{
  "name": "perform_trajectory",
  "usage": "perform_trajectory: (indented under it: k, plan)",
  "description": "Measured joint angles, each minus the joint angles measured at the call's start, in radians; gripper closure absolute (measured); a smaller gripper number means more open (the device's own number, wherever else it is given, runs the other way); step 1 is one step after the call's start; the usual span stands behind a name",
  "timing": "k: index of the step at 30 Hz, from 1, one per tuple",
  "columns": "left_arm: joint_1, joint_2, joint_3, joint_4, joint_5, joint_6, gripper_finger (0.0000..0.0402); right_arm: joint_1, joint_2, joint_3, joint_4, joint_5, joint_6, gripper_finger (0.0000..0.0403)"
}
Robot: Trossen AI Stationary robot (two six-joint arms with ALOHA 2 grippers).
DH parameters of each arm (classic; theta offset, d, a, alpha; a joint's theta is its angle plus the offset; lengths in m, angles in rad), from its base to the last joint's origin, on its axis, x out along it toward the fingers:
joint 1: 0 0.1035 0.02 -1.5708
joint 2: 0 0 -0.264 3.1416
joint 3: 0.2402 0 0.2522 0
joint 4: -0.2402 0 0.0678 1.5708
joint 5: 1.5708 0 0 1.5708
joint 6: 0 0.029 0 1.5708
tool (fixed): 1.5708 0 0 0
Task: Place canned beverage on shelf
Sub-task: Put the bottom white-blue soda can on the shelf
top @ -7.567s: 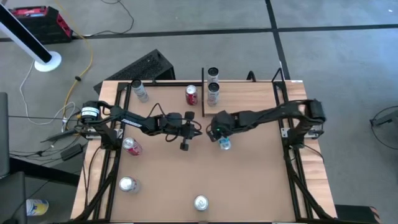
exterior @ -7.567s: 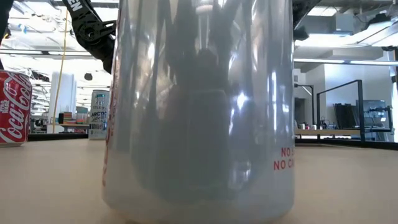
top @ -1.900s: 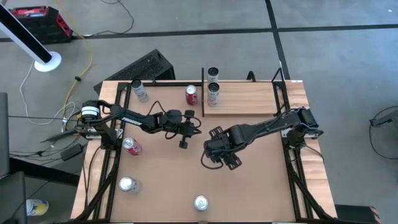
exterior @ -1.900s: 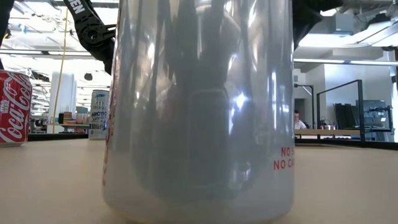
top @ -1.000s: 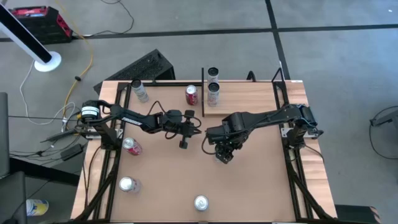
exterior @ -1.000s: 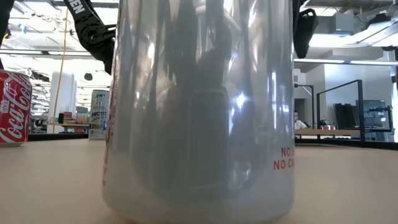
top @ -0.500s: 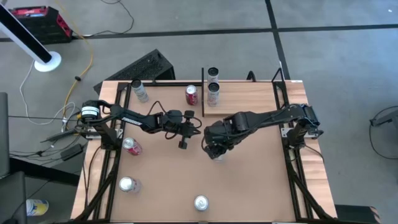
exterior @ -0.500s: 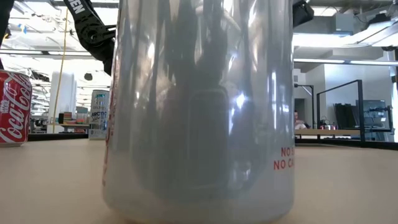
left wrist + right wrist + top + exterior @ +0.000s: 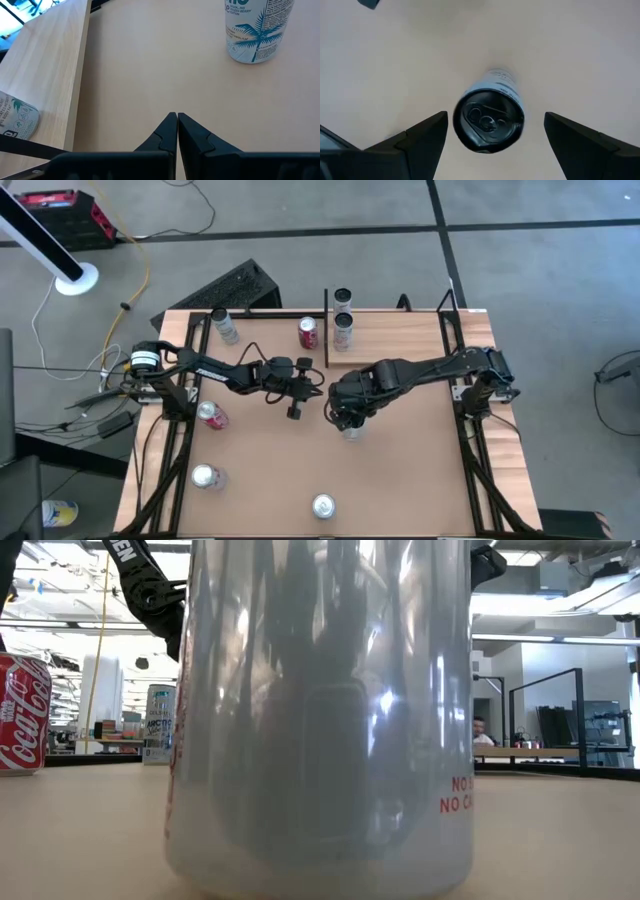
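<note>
A white-and-blue canned beverage point(image 9: 491, 123) stands upright on its base on the brown tabletop, mid-table; it also shows in the left wrist view point(image 9: 257, 30) and partly in the high view point(image 9: 351, 433). My right gripper point(image 9: 346, 418) hangs over it, pointing down and open, with one finger point(image 9: 422, 135) on each side of the can top and above it, touching nothing. My left gripper point(image 9: 316, 387) waits shut just left of it, its fingertips point(image 9: 176, 120) together and holding nothing. The pale shelf point(image 9: 395, 338) lies at the far right, black rail point(image 9: 327, 330) on its left end.
A silver can point(image 9: 343, 328) stands on the shelf by the rail, with another point(image 9: 343, 298) just beyond. A red can point(image 9: 308, 332) stands left of the rail. More cans sit at the far left point(image 9: 225, 325), left point(image 9: 212, 415) and near edge point(image 9: 322, 505). One can point(image 9: 320, 710) fills the low view.
My right gripper has rolled about its own line and tipped to point more steeply down over the canned beverage, staying open. For the last half second it has kept still. The can has moved a little toward the near edge.
</note>
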Motion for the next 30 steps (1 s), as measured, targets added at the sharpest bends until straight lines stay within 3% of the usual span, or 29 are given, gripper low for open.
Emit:
perform_trajectory:
  k: [30]
  plan:
    - [0.000,0.000,0.000,-0.006,0.000,0.011,0.0402,0.024,0.114,-0.001,0.027,0.008,-0.096,0.0047]
